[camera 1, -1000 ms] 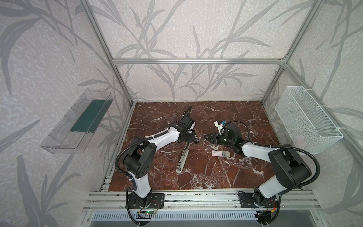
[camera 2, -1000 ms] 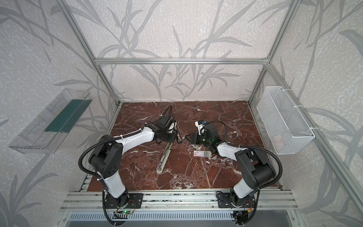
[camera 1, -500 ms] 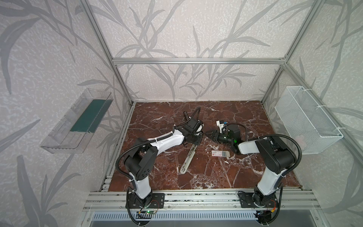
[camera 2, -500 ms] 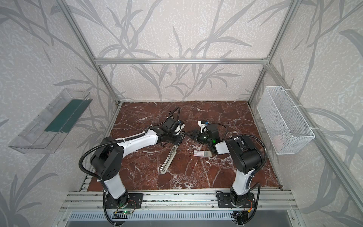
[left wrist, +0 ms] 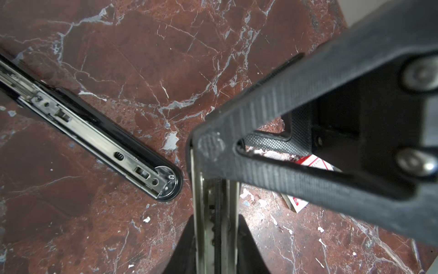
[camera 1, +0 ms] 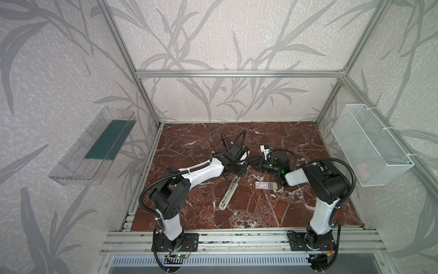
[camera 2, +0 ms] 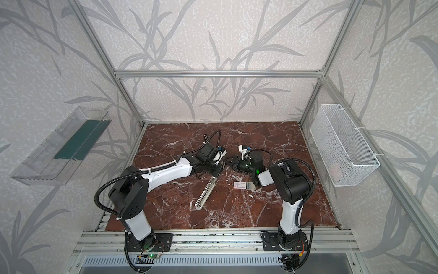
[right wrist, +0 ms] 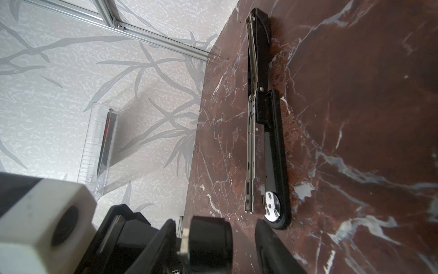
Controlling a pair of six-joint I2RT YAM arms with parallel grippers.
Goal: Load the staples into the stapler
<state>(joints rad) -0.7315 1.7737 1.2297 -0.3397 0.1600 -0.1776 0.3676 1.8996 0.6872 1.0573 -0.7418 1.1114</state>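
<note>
the left gripper [left wrist: 203, 149] is clenching the open stapler [camera 1: 230, 189] at centre frame. the staples [camera 1: 272, 185] are lying in their box [camera 1: 261, 185], lower right of the right gripper [camera 1: 251, 163] and apart from it; whether that one is gripping anything i cannot tell.

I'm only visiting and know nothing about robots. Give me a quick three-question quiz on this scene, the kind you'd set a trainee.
1. True or false: the staple box lies in the wire basket.
2. Which tool is shut on the silver stapler? A left, B right, C neither.
3. How many staplers are in the scene?

Key
1. False: it lies on the table.
2. A: in the left wrist view the left tool pinches the end of its rail.
3. Two: the silver one, and a black stapler lying open, seen best in the right wrist view.
</note>
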